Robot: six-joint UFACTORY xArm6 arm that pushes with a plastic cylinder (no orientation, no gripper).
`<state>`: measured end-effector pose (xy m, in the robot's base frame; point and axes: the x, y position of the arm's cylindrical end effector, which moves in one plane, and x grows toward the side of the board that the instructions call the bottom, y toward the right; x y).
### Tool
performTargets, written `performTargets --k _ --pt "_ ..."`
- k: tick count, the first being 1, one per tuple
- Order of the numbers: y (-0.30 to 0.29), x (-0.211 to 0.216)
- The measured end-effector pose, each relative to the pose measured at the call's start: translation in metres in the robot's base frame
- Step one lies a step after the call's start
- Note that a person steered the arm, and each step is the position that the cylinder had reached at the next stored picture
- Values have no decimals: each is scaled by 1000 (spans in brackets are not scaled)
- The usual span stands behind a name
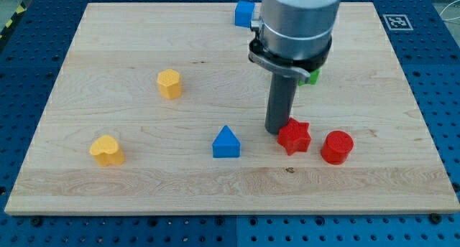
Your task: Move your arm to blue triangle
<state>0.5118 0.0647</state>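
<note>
The blue triangle (226, 143) lies on the wooden board (108, 46), a little below the middle of the view. My tip (277, 131) rests on the board to the triangle's right, with a gap between them. The tip touches the left edge of a red star block (295, 137). The arm's grey body comes down from the view's top.
A red cylinder (336, 147) sits right of the red star. A blue cube (244, 14) is at the top, beside the arm. A green block (312, 77) peeks out behind the arm. A yellow hexagon (169, 83) and a yellow heart (107, 151) lie at the left.
</note>
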Motion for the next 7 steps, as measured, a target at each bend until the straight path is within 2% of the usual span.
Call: performTargets --k 1,3,4,5,7 --pt "0 18" --pt "49 28" --pt "52 29" --pt "51 30" --pt "4 29"
